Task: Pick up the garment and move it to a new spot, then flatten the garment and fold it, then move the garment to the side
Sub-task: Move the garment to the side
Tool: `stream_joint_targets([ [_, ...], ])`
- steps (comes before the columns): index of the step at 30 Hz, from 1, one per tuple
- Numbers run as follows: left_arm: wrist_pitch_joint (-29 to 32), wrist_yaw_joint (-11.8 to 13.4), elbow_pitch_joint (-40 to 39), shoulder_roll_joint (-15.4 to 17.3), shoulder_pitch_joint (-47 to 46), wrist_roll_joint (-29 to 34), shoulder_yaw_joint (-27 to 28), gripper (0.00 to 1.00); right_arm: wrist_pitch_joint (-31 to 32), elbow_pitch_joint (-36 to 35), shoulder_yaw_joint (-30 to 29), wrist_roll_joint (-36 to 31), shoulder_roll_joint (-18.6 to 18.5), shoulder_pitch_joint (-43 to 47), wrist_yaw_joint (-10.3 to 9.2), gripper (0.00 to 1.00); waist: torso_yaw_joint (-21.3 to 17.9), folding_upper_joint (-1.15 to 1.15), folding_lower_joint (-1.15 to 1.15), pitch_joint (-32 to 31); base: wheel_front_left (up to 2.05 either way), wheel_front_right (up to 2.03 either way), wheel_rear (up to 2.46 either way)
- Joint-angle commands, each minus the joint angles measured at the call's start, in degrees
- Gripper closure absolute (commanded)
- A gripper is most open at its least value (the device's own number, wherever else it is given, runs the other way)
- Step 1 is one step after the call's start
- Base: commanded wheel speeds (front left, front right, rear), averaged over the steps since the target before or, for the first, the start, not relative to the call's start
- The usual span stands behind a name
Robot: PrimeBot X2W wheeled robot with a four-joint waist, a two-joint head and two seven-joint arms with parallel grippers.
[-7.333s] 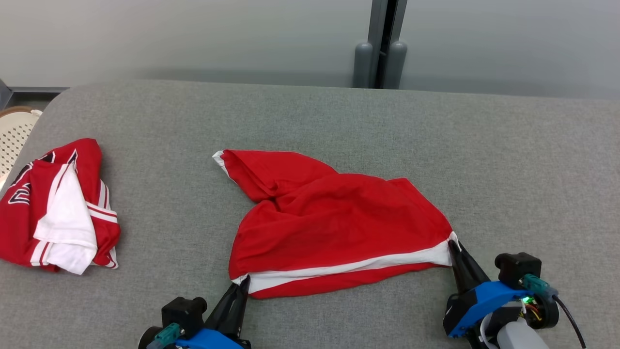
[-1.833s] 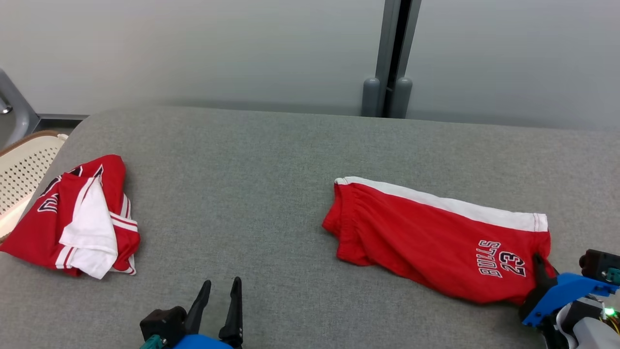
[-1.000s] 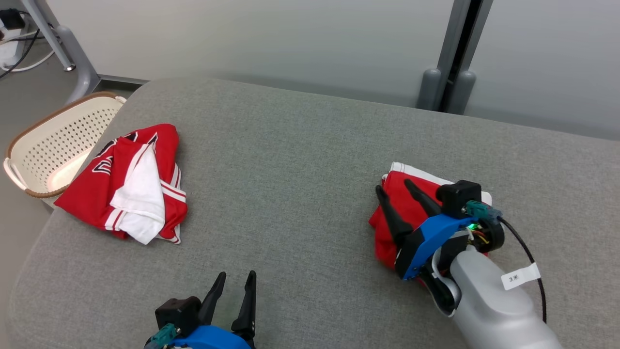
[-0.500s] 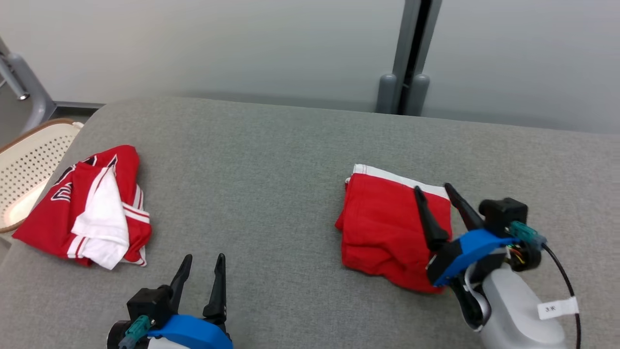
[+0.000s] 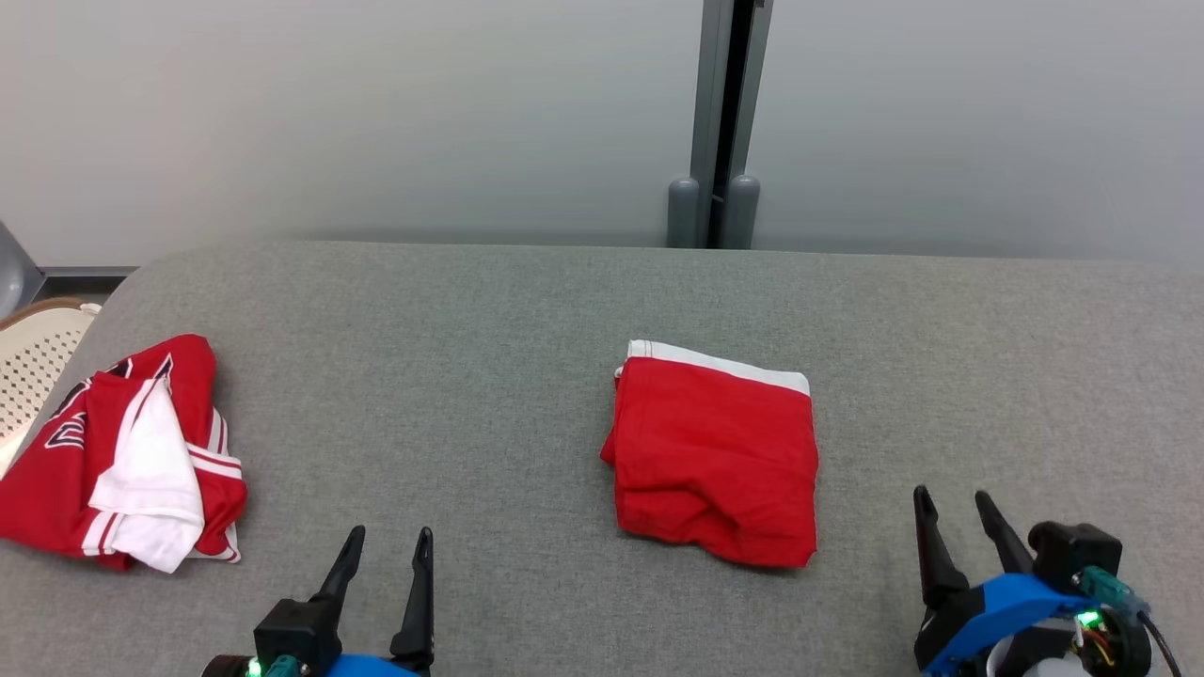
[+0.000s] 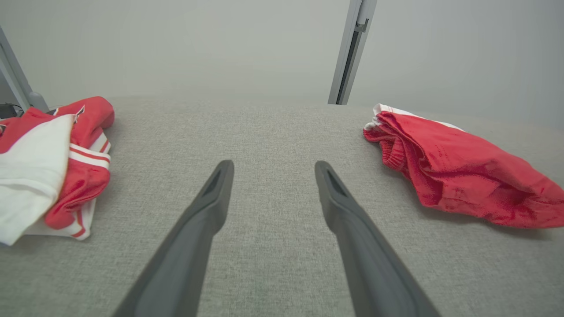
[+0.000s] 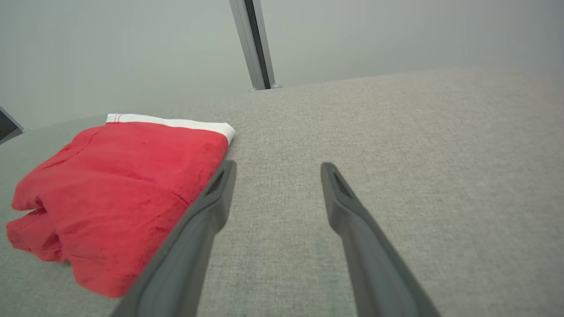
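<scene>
The garment (image 5: 715,459) is a pair of red shorts with a white stripe along its far edge, folded into a rough square in the middle of the grey surface. It also lies at the right in the left wrist view (image 6: 458,171) and at the left in the right wrist view (image 7: 119,189). My left gripper (image 5: 388,543) stands open at the lower left, well apart from it, nothing between its fingers (image 6: 207,207). My right gripper (image 5: 952,503) is open at the lower right, just right of the garment and clear of it, fingers (image 7: 348,207) empty.
A second red and white garment (image 5: 122,451) lies crumpled at the left edge of the grey padded surface (image 5: 470,338). Beyond that edge stands a cream perforated basket (image 5: 33,353). A grey wall with a vertical post (image 5: 720,122) runs behind.
My right gripper has let go of the folded garment and drawn back to the lower right. The head camera has turned, shifting the whole picture. The left gripper is now open.
</scene>
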Motion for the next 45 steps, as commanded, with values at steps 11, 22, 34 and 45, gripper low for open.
stream_joint_targets([
  [11, -0.17, 0.32, -1.35, -0.42, 1.32, 0.32, -0.76, 0.00, -0.20, 0.46, 2.74, 1.78, 0.03, 2.35, 0.02, 0.00, -0.11, 0.00, 0.01, 0.30, 0.00, 0.00, 0.00],
  [22, -0.17, 0.06, -1.25, -0.39, -1.90, -1.65, -3.40, 0.00, -0.20, 6.90, 6.82, 1.81, -0.01, -11.16, 0.02, 0.00, 4.39, 0.00, 0.01, 5.99, 0.00, 0.00, 0.00],
  [34, -0.17, -0.15, -0.49, -0.42, -3.55, -3.21, -5.13, 0.00, 1.09, 24.55, -6.19, -12.39, -0.03, -18.19, 0.00, 0.00, 9.93, 0.00, 0.01, 9.86, 0.00, 0.00, 0.00],
  [45, -0.17, -0.17, -1.68, -0.44, -4.43, -3.00, -6.01, 0.00, 0.01, 26.20, -2.14, -8.84, -0.33, -20.49, -0.06, 1.00, 2.47, 0.00, 0.01, 9.05, 0.00, 0.00, 0.00],
])
